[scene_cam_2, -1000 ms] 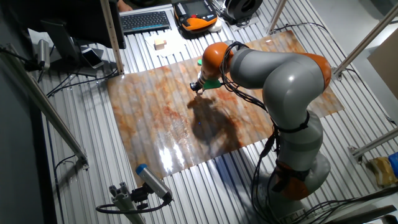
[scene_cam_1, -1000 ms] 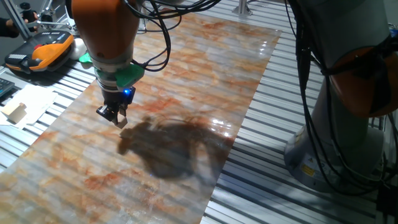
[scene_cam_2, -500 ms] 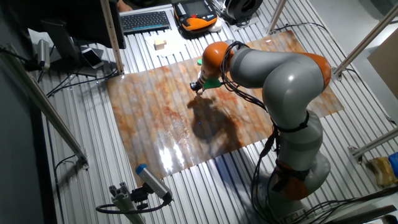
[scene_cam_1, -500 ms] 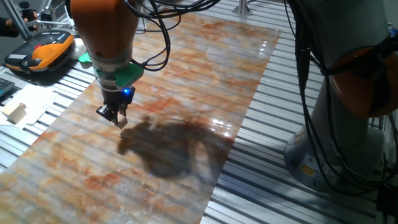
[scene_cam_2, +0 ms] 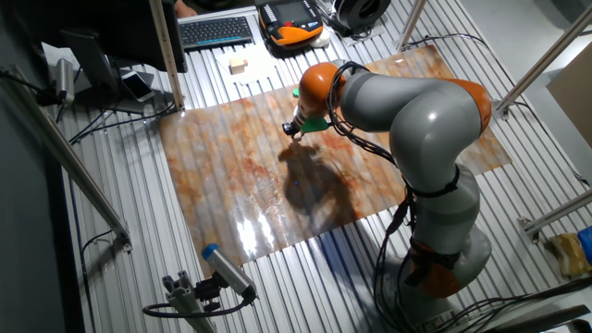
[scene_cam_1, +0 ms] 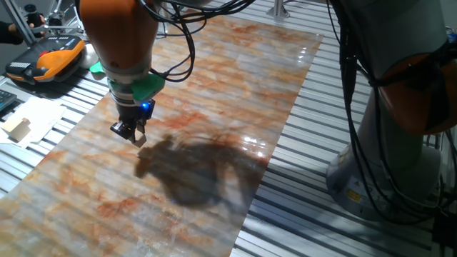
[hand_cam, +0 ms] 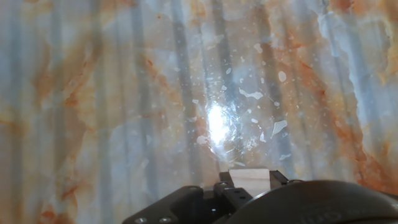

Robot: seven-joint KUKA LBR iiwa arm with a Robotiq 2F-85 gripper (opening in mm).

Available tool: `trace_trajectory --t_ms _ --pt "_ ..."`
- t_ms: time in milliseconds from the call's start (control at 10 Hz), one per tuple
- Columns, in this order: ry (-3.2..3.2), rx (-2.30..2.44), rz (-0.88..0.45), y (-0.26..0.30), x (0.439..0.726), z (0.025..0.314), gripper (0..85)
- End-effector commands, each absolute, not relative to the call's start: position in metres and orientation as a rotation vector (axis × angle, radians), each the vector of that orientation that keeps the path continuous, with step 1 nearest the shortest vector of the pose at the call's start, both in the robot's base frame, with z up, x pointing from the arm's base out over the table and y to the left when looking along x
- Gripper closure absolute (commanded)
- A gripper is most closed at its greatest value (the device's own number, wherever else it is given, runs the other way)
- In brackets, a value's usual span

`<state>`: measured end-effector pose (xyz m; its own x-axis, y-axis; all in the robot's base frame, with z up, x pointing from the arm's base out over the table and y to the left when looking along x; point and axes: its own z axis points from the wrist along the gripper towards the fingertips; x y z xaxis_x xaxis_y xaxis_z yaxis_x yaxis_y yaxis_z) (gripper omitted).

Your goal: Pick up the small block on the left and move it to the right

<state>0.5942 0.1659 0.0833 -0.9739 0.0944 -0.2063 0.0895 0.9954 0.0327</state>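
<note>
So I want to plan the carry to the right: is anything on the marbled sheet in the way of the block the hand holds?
Nothing visible. The hand is shut on the small block above the marbled sheet, whose surface looks bare in all three views. The bigger block lies on paper off the sheet.

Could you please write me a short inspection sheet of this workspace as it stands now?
Surface: marbled orange-and-white sheet on a slatted metal table, glossy, with the arm's shadow on it.
Job's things: small block sits between the pincer fingers in the hand view.
Clutter: larger wooden block on white paper, off the sheet.
Grippers: pincer shut on the small block, held above the sheet.
Cables: black cables loop along the arm.
Surroundings: orange-and-black pendant, keyboard.
</note>
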Motion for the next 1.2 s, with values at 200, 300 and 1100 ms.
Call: trace_trajectory --t_ms 200,300,1100 --pt "2.929 0.137 0.022 0.166 0.5941 0.0832 85.0" --pt "2.926 0.137 0.021 0.166 0.5941 0.0832 85.0" --pt "2.932 0.127 0.036 0.1666 0.5914 0.0824 85.0"
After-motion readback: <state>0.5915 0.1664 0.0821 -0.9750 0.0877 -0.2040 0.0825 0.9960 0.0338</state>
